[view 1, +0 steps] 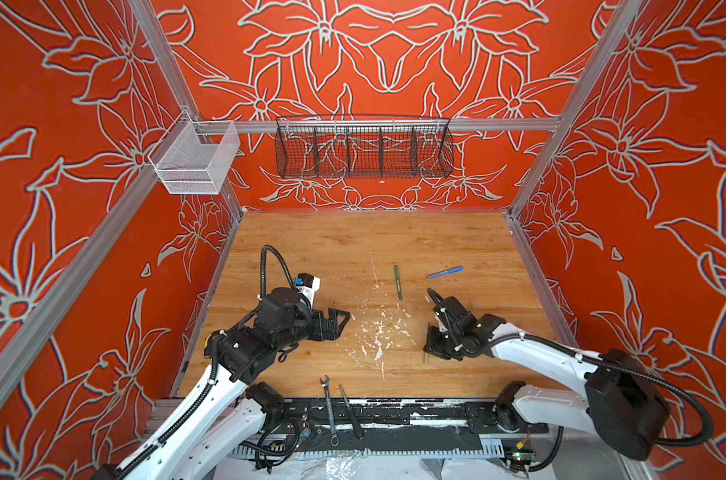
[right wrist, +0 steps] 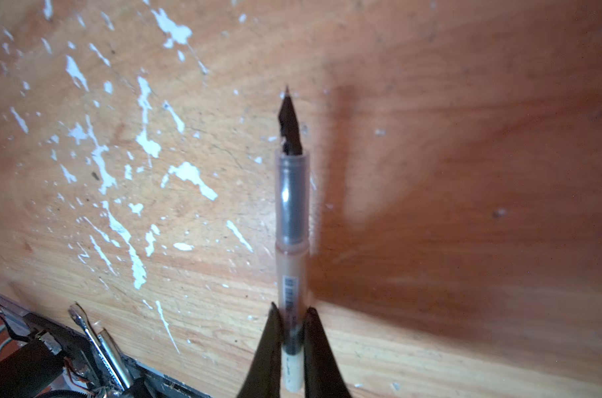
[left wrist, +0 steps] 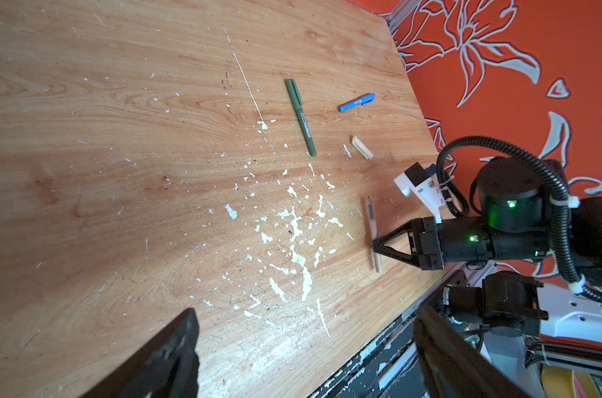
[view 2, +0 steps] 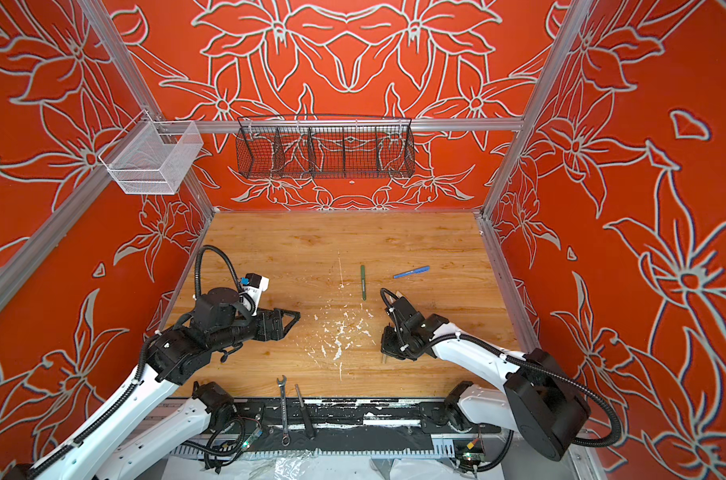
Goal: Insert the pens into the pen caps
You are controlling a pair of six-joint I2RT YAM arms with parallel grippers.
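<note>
My right gripper (right wrist: pixel 291 308) is shut on the rear part of the tan pen (right wrist: pixel 291 241), whose dark tip is bare. In the left wrist view the right gripper (left wrist: pixel 373 245) holds the tan pen (left wrist: pixel 372 215) low at the table; whether it touches the wood I cannot tell. The tan pen cap (left wrist: pixel 361 147) lies loose beyond it. Farther back lie the green pen (view 1: pixel 398 282) (left wrist: pixel 301 117) and the blue pen (view 1: pixel 445 272) (left wrist: pixel 356 102), each seemingly wearing its cap. My left gripper (view 1: pixel 347 318) (left wrist: pixel 306 344) stands open and empty at the left.
A silver wrench (view 1: pixel 330 411) and a black slim tool (view 1: pixel 351 409) lie across the table's front edge and the black rail. White paint flecks (view 1: pixel 378 332) mark the wood between the arms. A black wire basket (view 1: pixel 363 149) and a white mesh basket (view 1: pixel 195 160) hang on the walls.
</note>
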